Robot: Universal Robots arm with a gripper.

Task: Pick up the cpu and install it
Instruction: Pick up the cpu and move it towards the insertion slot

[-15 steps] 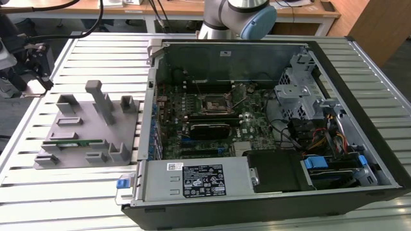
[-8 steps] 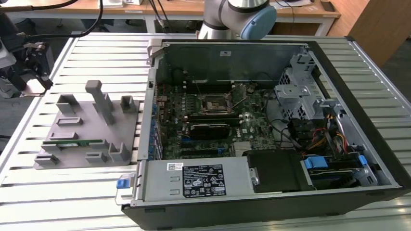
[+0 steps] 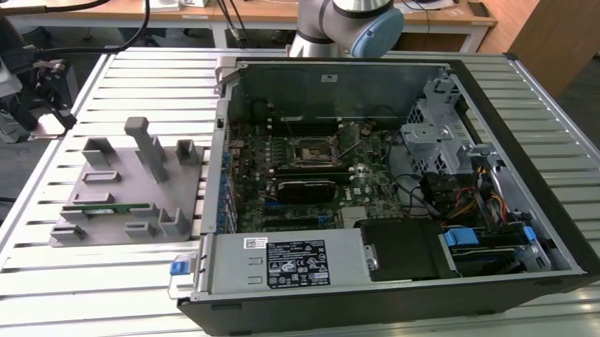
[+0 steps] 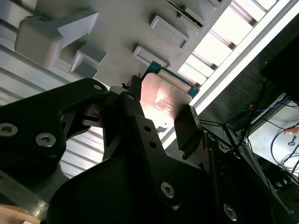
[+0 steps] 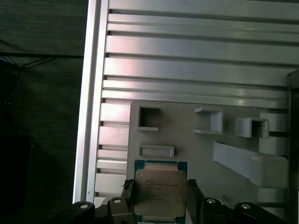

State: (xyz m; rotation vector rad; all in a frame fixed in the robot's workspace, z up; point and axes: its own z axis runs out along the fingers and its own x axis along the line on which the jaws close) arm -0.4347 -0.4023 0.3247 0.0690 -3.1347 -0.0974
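Black gripper (image 5: 160, 199) is holding the small square silvery-topped cpu (image 5: 160, 189).
Its jaws are clamping the cpu's sides at the edge of a grey plastic parts tray (image 5: 182, 122) on the slatted metal surface (image 5: 187, 70); an open black computer case (image 3: 375, 310) is lying at the exterior view's right.

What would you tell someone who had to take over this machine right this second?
Gripper: shut on the cpu, with a finger against each of two opposite sides.
Cpu: in the gripper, over the grey holder tray on the slatted table, outside the computer case.
Done: the cpu is grasped.
Left: the cpu is not yet in the motherboard socket inside the open case.
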